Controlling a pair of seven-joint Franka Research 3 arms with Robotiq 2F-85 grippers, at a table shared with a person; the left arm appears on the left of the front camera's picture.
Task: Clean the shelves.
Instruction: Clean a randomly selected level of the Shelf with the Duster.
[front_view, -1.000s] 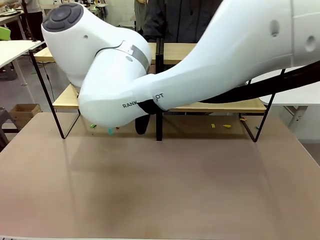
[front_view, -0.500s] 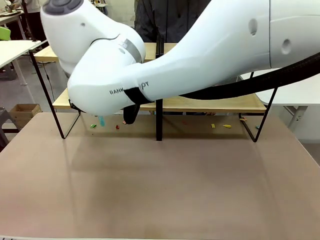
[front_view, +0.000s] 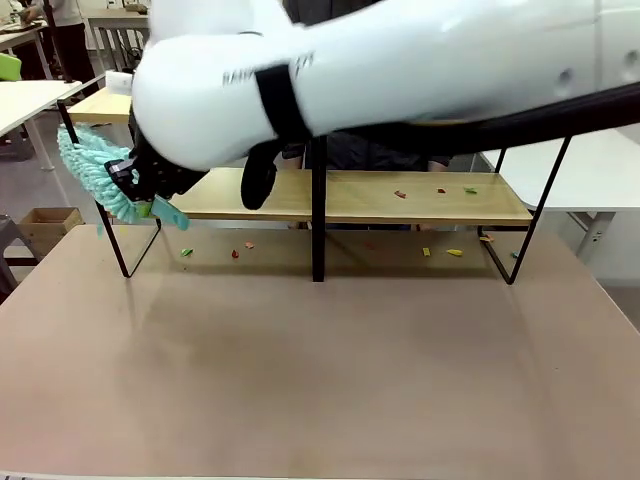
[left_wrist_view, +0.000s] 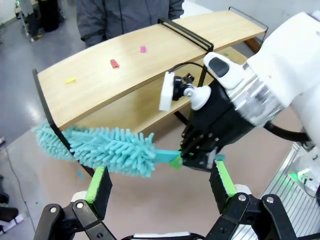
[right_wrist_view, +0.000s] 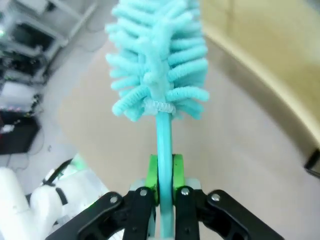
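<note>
The shelves (front_view: 400, 208) (left_wrist_view: 125, 75) (right_wrist_view: 272, 55), a wide two-tier rack of light wooden boards on a thin black metal frame with a black central upright, stand across the far part of the broad beige-brown tabletop (front_view: 320, 370). The white right arm reaches over from the right side to the rack's left end. The right gripper (front_view: 135, 186) (left_wrist_view: 199, 152) (right_wrist_view: 164, 172) has its green-padded fingers pressed together on the flat teal handle of a fluffy teal chenille duster (front_view: 92, 165) (left_wrist_view: 105, 147) (right_wrist_view: 160, 55). The duster's head lies at the left end frame, between the heights of the two boards; whether it touches the frame rod cannot be confirmed. The left gripper (left_wrist_view: 161, 182) hangs above and short of this point, its fingers wide apart with nothing between them. Small coloured scraps (front_view: 438, 190) lie on the right half of the lower board. More such scraps (front_view: 210, 253) lie on the tabletop under the rack. A pink, a red and a yellow scrap (left_wrist_view: 115, 63) lie on the upper board. A person in a dark grey jacket (left_wrist_view: 125, 15) stands just behind the rack.
</note>
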